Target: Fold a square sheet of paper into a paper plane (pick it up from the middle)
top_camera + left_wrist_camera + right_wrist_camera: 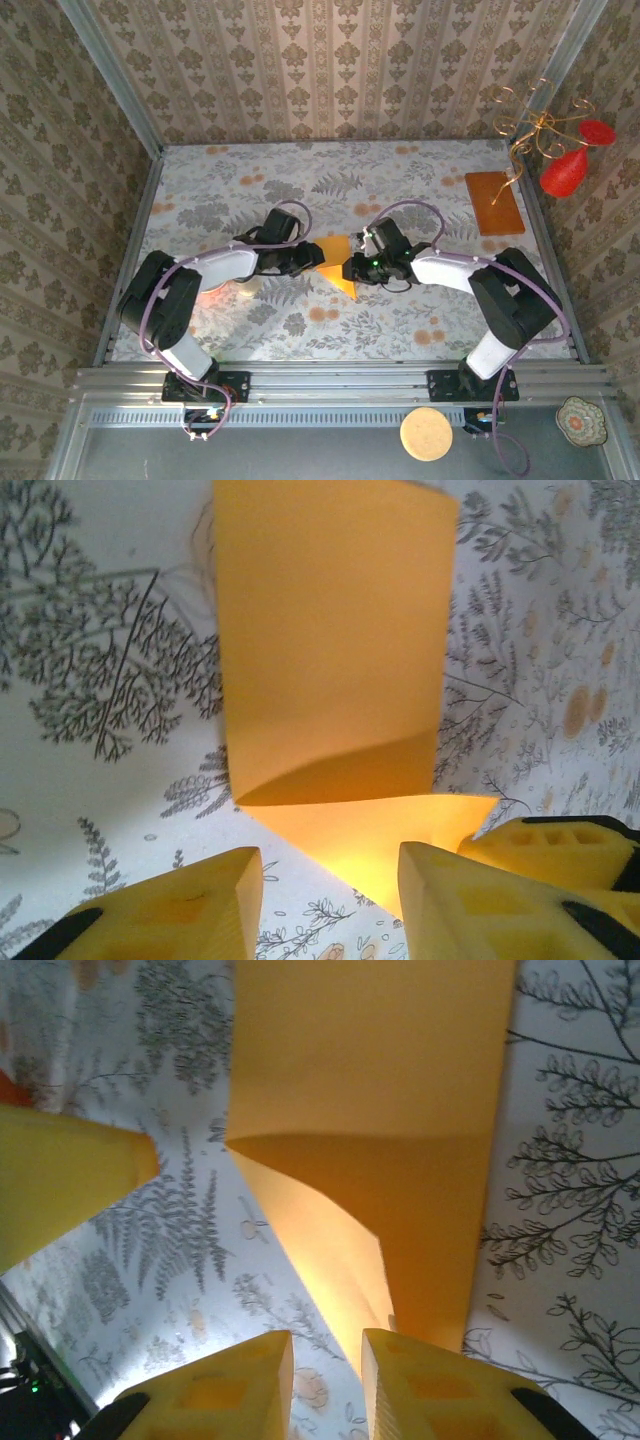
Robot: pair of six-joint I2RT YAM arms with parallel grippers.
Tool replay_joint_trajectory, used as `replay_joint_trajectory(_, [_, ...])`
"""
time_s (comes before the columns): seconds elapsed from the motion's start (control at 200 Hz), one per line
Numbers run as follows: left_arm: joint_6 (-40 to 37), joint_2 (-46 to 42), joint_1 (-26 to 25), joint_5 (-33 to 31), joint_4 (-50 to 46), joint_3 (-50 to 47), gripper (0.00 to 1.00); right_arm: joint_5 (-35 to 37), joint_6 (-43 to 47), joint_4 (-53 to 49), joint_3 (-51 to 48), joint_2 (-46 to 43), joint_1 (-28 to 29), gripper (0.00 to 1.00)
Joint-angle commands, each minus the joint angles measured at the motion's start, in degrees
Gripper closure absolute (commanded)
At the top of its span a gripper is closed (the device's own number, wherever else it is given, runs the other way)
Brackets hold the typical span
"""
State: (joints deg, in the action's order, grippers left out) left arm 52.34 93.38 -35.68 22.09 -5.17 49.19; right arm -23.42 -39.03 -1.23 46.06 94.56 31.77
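Sheet (336, 255): bright orange-yellow paper at the centre of the surface (250, 190), lying between the two pincers. Condition: folded over on itself, with one broad panel above a crease and a smaller flap tapering toward each wrist camera. The upper layer bows up rather than lying flat. No pointed nose or centre crease can be made out; judged an early fold.

Left pincer (316, 258): at the sheet's 9 o'clock edge, tips low to the surface. In its wrist view it (325, 880) is released, jaws well apart; the flap's corner reaches into the gap without being pinched.

Right pincer (352, 268): at the sheet's 3 o'clock edge, facing the left one. In its wrist view it (326, 1350) has jaws parted narrowly, with patterned surface visible in the gap. The flap's tip ends just beside one finger (430, 1380). Reads as released, not clamped.

Arrangement: the pincers meet head-on across the sheet, likely because a fold needs both edges handled. With neither gripping, the paper rests on its own. The crease looks unpressed, so it may spring open.

Board (495, 202): brown-orange, at 2 o'clock on the surface, well apart from the sheet and seemingly not involved.

Red ornaments (565, 170): on wire, at 2 o'clock past the surface's edge.
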Motion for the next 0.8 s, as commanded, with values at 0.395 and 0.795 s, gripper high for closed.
replay_joint_trajectory(0.395, [10.2, 4.9, -0.9, 2.0, 7.2, -1.6, 0.50, 2.2, 0.6, 0.4, 1.9, 4.7, -0.7, 0.74])
replay_joint_trajectory(0.795, [11.1, 6.7, -0.9, 4.1, 10.1, -1.1, 0.48, 2.3, 0.6, 0.5, 2.0, 6.0, -1.1, 0.75])
